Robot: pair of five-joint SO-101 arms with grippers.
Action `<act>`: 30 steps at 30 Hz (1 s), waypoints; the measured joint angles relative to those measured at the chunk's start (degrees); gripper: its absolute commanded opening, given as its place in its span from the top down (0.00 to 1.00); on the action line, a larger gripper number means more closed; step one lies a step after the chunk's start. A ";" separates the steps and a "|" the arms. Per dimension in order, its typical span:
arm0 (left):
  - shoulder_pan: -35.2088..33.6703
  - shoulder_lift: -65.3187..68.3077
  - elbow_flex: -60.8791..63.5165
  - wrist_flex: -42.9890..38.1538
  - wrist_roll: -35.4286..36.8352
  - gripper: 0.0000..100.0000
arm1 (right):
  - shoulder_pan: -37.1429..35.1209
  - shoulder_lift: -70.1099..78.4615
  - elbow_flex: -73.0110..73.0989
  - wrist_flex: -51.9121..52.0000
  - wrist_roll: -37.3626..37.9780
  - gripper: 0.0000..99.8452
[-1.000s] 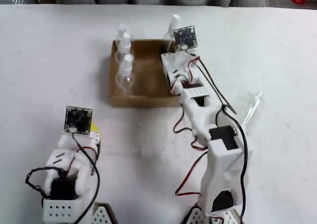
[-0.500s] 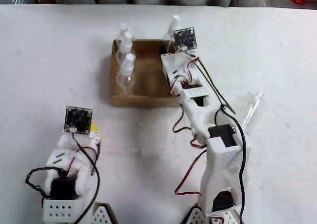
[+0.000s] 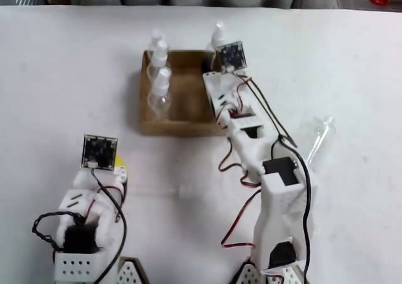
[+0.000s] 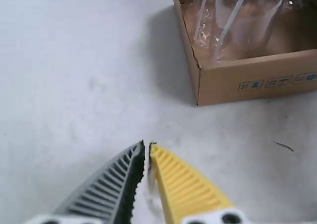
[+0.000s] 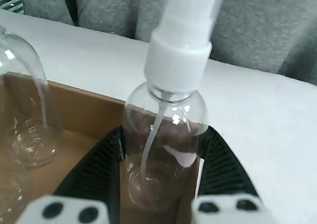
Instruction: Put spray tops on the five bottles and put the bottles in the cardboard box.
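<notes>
Drift of the right jaws leftward over the last second has brought the capped spray bottle point(image 5: 166, 110) they clamp into the far right corner of the cardboard box point(image 3: 179, 128). Whether it touches the floor I cannot tell. Release looks like the next step. Other bottles point(image 3: 160, 86) stand along the box's left wall. The left jaws rest closed over the near worktop point(image 4: 74, 60).
</notes>
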 measured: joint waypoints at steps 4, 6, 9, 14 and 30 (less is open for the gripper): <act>0.00 0.00 0.00 0.00 0.00 0.98 | -0.70 0.00 1.85 -2.81 0.18 0.98; 0.00 0.00 0.00 0.00 0.00 0.98 | -0.79 0.00 1.85 -2.37 -1.14 0.99; 0.00 0.00 0.00 0.00 0.00 0.98 | -0.79 0.00 0.88 -0.35 -3.87 0.99; 0.00 0.00 0.00 0.00 0.00 0.98 | -0.79 -0.09 -1.58 4.92 -4.57 0.99; 0.00 0.00 0.00 0.00 0.00 0.98 | -0.79 -0.09 -1.85 5.71 -4.57 0.98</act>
